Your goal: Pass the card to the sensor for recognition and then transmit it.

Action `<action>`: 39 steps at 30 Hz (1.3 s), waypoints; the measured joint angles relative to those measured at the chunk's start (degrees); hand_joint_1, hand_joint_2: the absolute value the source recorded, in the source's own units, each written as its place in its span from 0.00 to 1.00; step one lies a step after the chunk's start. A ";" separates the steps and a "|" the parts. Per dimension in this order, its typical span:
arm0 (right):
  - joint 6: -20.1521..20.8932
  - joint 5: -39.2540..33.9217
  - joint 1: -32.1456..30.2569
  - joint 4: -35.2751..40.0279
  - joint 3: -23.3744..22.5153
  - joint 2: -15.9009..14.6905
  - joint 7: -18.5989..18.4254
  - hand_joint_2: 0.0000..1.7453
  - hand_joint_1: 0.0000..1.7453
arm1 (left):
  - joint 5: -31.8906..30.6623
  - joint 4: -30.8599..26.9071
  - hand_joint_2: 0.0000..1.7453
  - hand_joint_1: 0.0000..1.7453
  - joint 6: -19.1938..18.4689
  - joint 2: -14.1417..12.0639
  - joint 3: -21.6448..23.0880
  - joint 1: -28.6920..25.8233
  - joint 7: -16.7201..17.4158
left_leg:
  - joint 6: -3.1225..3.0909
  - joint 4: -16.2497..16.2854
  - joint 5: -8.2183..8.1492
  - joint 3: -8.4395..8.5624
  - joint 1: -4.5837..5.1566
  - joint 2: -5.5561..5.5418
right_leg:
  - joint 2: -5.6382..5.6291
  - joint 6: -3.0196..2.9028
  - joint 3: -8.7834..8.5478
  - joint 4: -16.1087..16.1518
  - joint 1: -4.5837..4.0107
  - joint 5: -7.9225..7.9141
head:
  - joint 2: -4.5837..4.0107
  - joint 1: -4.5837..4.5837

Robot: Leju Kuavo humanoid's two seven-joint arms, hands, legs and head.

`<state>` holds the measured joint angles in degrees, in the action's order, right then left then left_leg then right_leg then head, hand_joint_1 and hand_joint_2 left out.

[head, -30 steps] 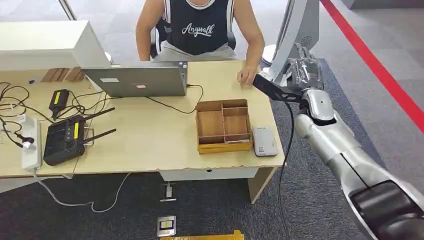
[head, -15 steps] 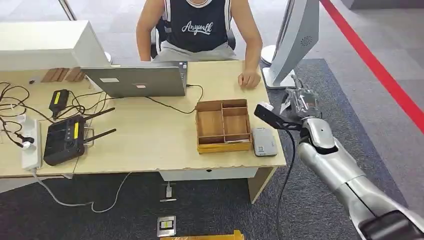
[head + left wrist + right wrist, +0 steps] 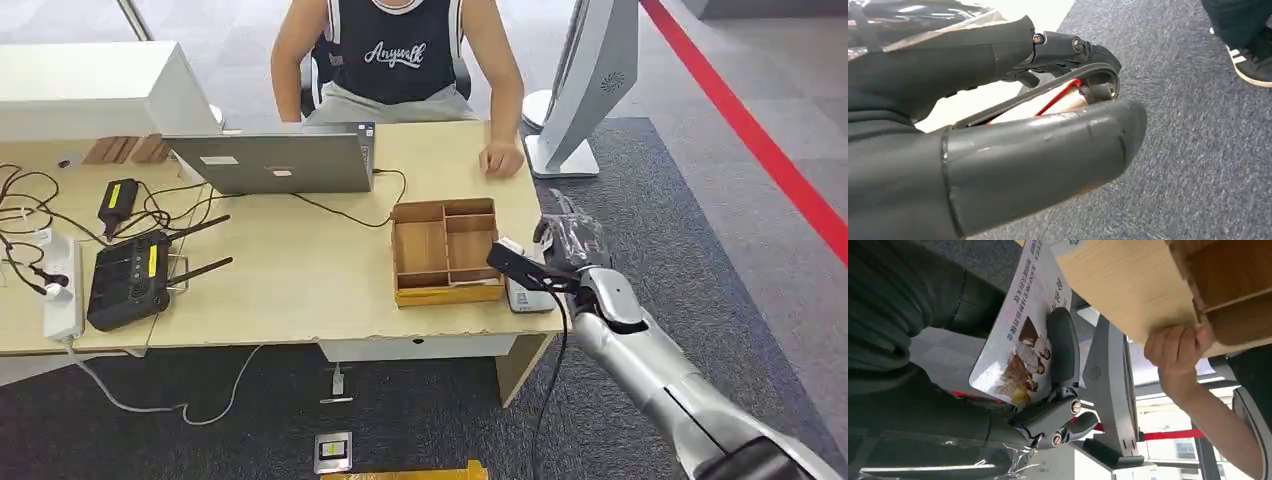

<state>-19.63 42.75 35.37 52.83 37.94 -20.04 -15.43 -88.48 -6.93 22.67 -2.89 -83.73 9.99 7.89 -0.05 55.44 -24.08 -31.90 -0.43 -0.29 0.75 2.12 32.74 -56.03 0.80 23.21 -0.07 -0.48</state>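
Fingers (image 3: 1064,347) pinching printed card (image 3: 1020,335), right hand (image 3: 570,245) hovering just over grey sensor (image 3: 527,293) at table's (image 3: 300,270) four o'clock corner. Card carrying small unreadable characters. Left hand (image 3: 998,125) hanging curled over carpet (image 3: 1198,125), contents unclear. "Anywall" showing on seated person's shirt (image 3: 397,55) at twelve o'clock.

At the desk's right end, the right hand (image 3: 570,243) holding the card (image 3: 1020,335) hovers over the sensor (image 3: 528,296), hemmed on one side by the wooden divided tray (image 3: 446,250) (just beside the sensor). Beyond, a person's hand (image 3: 500,159) rests on the desk (image 3: 300,280) near the grey stand (image 3: 580,90). Open carpet (image 3: 700,230) lies to the right; bare desktop separates tray and laptop (image 3: 275,160).
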 joint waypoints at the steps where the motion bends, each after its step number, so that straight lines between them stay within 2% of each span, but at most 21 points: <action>1: -0.07 -0.09 0.02 -0.54 0.15 0.39 0.28 1.00 1.00 | 0.06 0.00 0.00 0.00 0.02 0.04 -0.06 0.00 0.13 | 0.00 0.00 0.00 -0.01 0.00 -0.01 | 0.00 0.00 0.00 0.00 0.00 0.00 | 0.00 0.00; 8: -0.77 -1.09 0.83 -4.63 1.14 2.75 1.46 1.00 1.00 | 0.50 0.00 0.00 0.00 0.37 0.24 -0.55 0.01 0.33 | 0.00 0.00 0.00 -0.01 0.00 0.00 | 0.00 0.00 0.00 0.00 0.00 0.00 | 0.00 0.00; 9: -0.83 -1.18 0.89 -5.06 1.29 2.88 1.53 1.00 1.00 | 0.50 0.00 1.00 0.00 0.50 0.26 -0.61 0.01 0.35 | 0.00 0.00 0.00 0.00 0.00 0.00 | 0.00 0.00 0.00 0.00 0.00 0.00 | 0.00 0.00; 23: -1.88 -4.11 1.73 -12.09 1.86 4.28 1.70 1.00 1.00 | 0.72 0.00 1.00 0.00 0.90 0.37 -1.92 0.03 1.33 | 0.00 0.00 0.00 0.01 0.00 0.00 | 0.00 0.00 0.00 0.01 0.00 0.00 | 0.00 0.00; 39: -2.32 -5.53 1.84 -15.17 2.05 4.65 1.94 1.00 1.00 | 1.16 0.00 1.00 0.00 1.92 0.76 -3.04 0.09 1.51 | 0.00 0.01 0.00 0.01 0.00 0.00 | 0.00 0.00 0.00 0.00 0.00 0.00 | 0.00 0.00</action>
<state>-21.94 37.22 37.21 37.66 40.00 -15.39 -13.49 -87.32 -6.93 24.59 -2.12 -86.77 10.08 9.40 -0.05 55.45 -24.08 -31.88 -0.42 -0.29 0.75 2.12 32.74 -56.03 0.81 23.21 -0.07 -0.48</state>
